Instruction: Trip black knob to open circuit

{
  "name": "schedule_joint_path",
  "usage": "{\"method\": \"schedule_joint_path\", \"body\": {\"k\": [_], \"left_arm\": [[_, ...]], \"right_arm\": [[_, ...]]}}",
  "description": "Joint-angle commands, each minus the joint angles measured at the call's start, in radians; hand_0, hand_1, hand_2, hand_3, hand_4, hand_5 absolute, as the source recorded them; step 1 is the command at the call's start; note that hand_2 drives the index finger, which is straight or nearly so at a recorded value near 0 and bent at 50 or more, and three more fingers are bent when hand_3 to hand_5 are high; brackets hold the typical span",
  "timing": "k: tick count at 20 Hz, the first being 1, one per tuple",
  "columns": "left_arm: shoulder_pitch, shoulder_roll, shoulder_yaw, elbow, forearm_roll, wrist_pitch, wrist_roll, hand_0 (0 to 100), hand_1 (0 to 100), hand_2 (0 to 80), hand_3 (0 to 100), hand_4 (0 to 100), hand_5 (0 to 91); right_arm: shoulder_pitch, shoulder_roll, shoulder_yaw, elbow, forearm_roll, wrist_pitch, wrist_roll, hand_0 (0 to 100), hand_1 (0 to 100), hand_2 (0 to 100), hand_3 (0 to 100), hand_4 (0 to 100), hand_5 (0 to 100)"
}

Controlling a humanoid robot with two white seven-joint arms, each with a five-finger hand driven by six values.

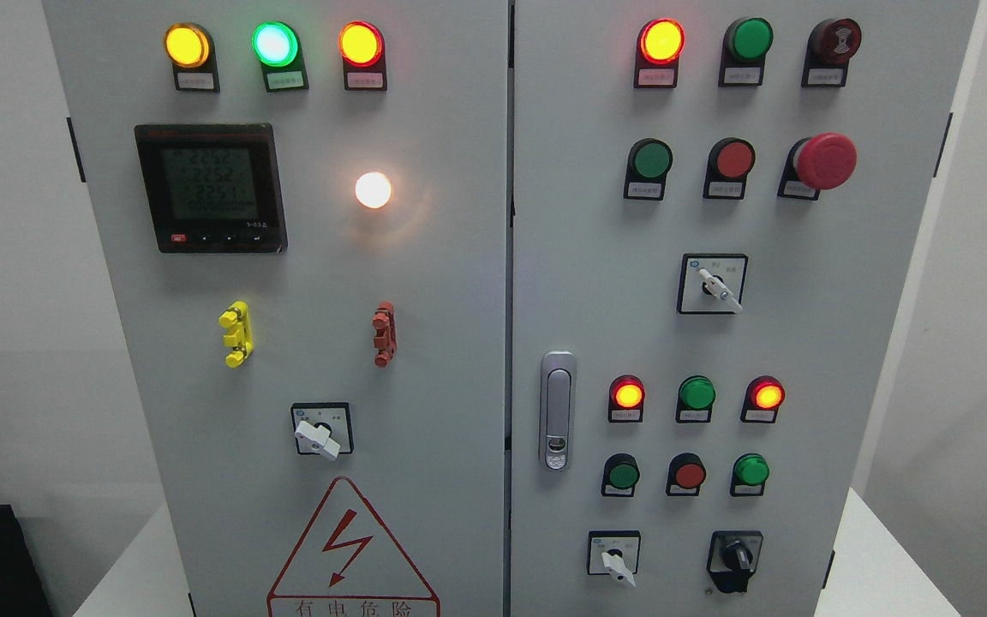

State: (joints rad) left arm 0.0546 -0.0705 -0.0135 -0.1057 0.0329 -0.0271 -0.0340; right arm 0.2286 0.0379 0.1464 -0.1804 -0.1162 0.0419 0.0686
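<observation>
- Head view: I face a grey two-door control cabinet that fills most of the frame; it stands on a white worktop, visible at lower right and lower left.
- Neither the left hand nor the right hand shows anywhere in frame, so I cannot tell whether their fingers are apart or together.
- Task item: the black knob sits at the lower right of the right door, on a black plate, its pointer roughly upright. Nothing touches it.
- Just left of it, same row: a white-handled selector switch, handle angled down to the right.
- Upper right: red mushroom stop button; below it, another white selector.
- Right door's left edge, mid-height: a silver door latch.
- Left door, upper left: a digital meter with lit display; digits too blurred to read.
- To the meter's right: a glowing white lamp.
- Bottom centre-left: a red triangular warning sign with lightning bolt, partly cut off by the frame edge.
</observation>
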Motion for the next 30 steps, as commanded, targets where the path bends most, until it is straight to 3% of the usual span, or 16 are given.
{"method": "schedule_joint_path", "body": {"k": [1,17,27,30], "left_arm": [[-0.004,0.000,0.001,0.000,0.002,-0.001,0.000,12,39,0.0,0,0,0.0],[-0.002,-0.002,0.001,0.000,0.002,-0.002,0.000,12,39,0.0,0,0,0.0],[-0.002,0.000,0.001,0.000,0.002,-0.002,0.000,12,39,0.0,0,0,0.0],[-0.002,-0.002,0.001,0.000,0.002,-0.002,0.000,12,39,0.0,0,0,0.0]], "right_arm": [[-0.002,0.000,-0.013,0.004,-0.003,0.003,0.010,0,12,0,0,0,0],[-0.018,0.000,-0.016,-0.005,-0.005,-0.033,0.010,0,12,0,0,0,0],[-0.017,0.016,-0.021,-0.076,-0.011,-0.244,-0.039,0,10,0,0,0,0],[-0.009,0.017,-0.019,-0.148,-0.011,-0.264,-0.061,0,10,0,0,0,0]]}}
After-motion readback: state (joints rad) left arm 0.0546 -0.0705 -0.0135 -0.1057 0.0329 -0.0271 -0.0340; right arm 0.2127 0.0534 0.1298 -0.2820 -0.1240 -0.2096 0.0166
